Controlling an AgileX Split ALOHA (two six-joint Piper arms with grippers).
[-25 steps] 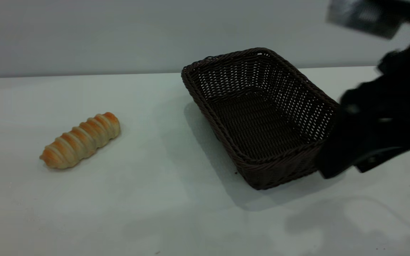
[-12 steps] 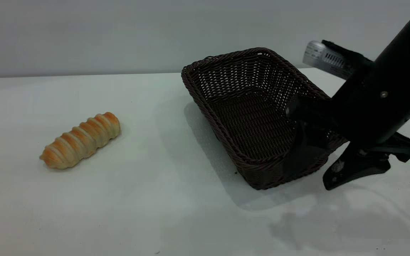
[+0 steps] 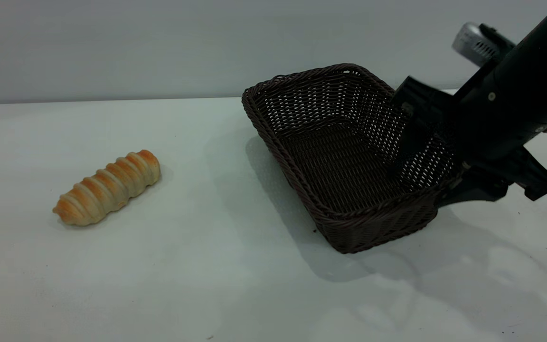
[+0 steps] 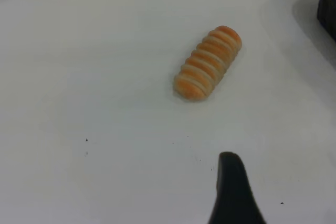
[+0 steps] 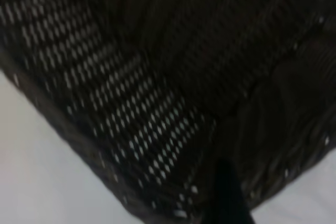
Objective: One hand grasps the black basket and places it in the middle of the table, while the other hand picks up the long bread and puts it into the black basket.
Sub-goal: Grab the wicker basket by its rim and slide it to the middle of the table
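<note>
Jaws of the right tool [image 3: 428,161] straddle the black basket's [image 3: 330,156] right wall, spread apart; long bread [image 3: 107,188] lies well left.

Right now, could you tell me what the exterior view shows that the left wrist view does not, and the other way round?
Only the exterior view shows the whole black basket and the right gripper straddling its right wall, one finger inside and the other outside. Only the left wrist view shows a dark fingertip of the left gripper hanging above the table, short of the long bread; that arm is absent from the exterior view. Both show the bread lying alone on the table, and the wrist view catches just a corner of the basket.
</note>
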